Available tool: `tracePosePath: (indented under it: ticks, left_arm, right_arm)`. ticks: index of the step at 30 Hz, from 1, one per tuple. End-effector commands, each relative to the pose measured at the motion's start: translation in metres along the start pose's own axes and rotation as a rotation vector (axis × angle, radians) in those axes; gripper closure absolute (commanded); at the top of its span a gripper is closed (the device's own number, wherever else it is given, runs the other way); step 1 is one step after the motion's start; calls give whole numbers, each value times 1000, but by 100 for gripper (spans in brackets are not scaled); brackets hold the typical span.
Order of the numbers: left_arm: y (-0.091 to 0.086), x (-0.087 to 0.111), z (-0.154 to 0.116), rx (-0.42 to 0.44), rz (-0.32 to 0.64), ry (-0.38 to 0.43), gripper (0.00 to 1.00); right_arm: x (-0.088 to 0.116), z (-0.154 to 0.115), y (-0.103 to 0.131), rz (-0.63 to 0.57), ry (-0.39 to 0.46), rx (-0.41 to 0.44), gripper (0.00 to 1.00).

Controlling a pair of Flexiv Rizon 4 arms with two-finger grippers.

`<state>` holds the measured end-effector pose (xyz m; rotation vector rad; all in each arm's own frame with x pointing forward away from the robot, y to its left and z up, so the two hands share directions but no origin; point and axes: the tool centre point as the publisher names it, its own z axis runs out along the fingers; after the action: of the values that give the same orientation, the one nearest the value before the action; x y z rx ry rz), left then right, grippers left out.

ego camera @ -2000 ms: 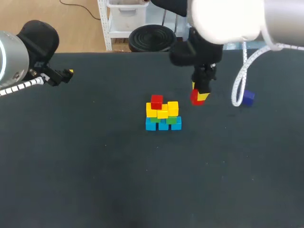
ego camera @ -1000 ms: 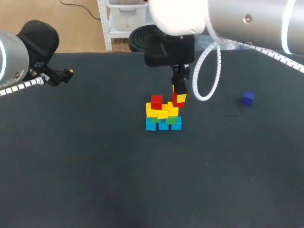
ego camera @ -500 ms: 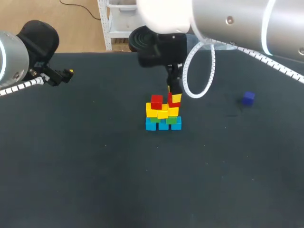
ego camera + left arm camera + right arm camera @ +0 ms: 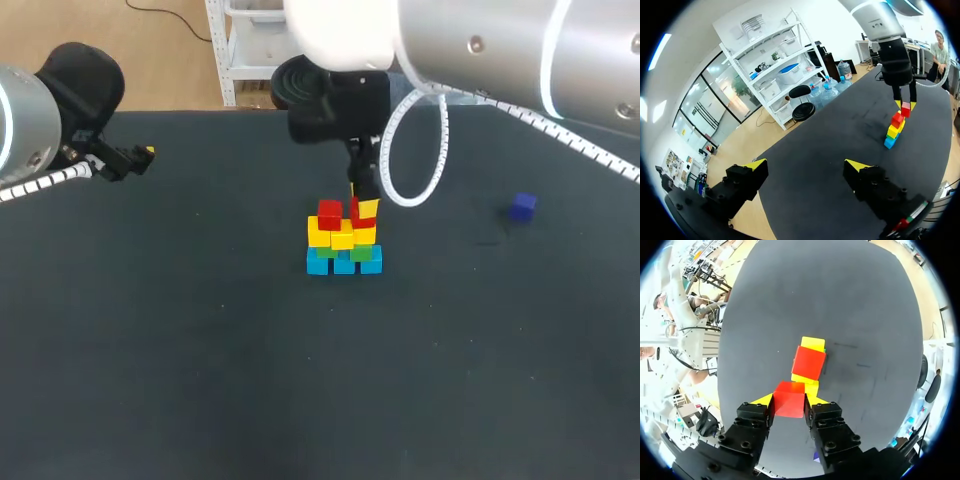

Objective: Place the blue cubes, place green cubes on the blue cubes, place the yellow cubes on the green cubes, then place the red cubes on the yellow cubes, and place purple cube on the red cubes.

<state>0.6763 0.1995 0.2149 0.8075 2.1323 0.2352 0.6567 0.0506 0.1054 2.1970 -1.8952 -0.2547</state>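
- Our right gripper is clamped on a red cube, over the right side of the stack.
- Our left gripper hangs spread wide, far left.
- The purple cube lies right, well apart.

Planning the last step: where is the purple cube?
Head view: the purple cube lies alone on the right, far from the stack.

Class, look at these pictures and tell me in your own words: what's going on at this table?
The right arm holds a red cube in shut jaws over the yellow layer of the stack, beside the placed red cube. Below lie green cubes, then blue cubes. The purple cube sits apart on the table. The left arm is at the table's edge, jaws open and empty.
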Motion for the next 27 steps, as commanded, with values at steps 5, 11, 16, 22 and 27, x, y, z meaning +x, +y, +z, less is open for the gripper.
tracePosePath:
  ticks: [5, 11, 16, 22, 27]
  left_arm:
    - [-1, 1, 0, -4, -1, -3, 0]
    - [-1, 1, 0, -4, -1, -3, 0]
    - [-1, 1, 0, -4, -1, -3, 0]
    - [-1, 1, 0, -4, -1, -3, 0]
    - [-1, 1, 0, -4, -1, -3, 0]
  right_arm:
    - [-2, 2, -2, -7, 0, -9, 100]
    - [-5, 3, -4, -13, -1, -14, 100]
    - [-6, 4, -5, -16, -1, -16, 100]
    - [-8, 6, -7, -19, -1, -22, 100]
    - [-9, 8, -8, -21, -1, -28, 100]
